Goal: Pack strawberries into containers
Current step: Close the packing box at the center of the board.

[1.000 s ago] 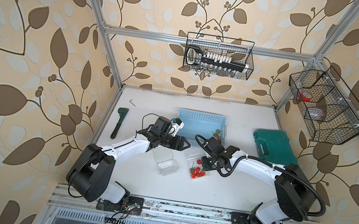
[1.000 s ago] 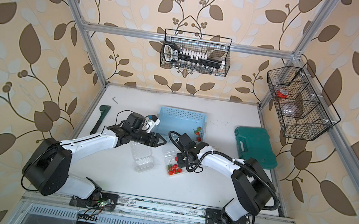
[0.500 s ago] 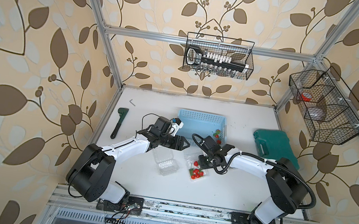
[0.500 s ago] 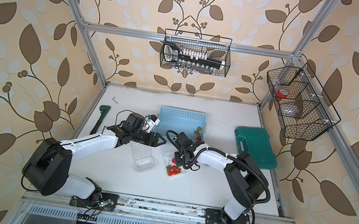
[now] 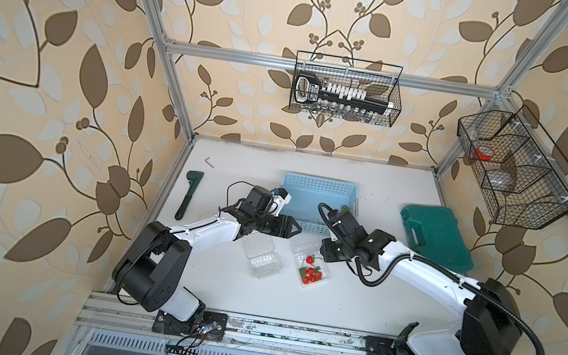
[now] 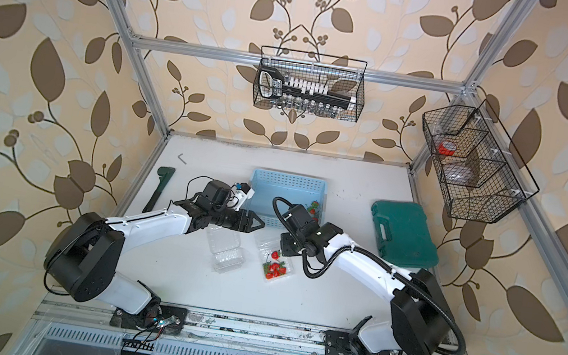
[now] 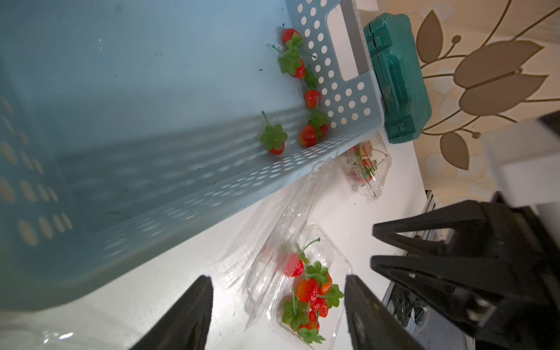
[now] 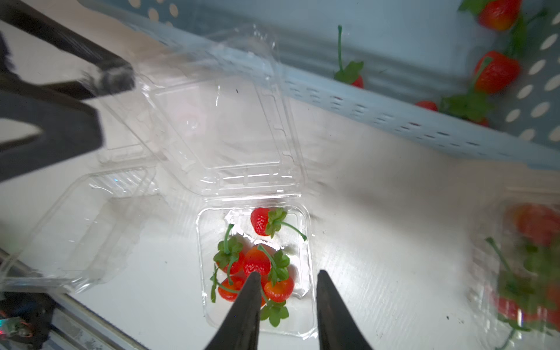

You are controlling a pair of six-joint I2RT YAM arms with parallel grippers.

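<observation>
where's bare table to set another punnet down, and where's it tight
Widest bare table lies between the empty open punnet, the part-filled punnet and the front rail. A second strip runs behind the blue basket, up to the back wall. Tight: basket front to punnets, with left gripper and right gripper overhead.

strawberries (image 5: 310,272) in container (image 5: 304,248), basket (image 5: 319,184) behind, case (image 5: 436,235) at right

Robot lab cell: aluminium frame (image 5: 328,67), wallpapered walls (image 5: 44,76)
</observation>
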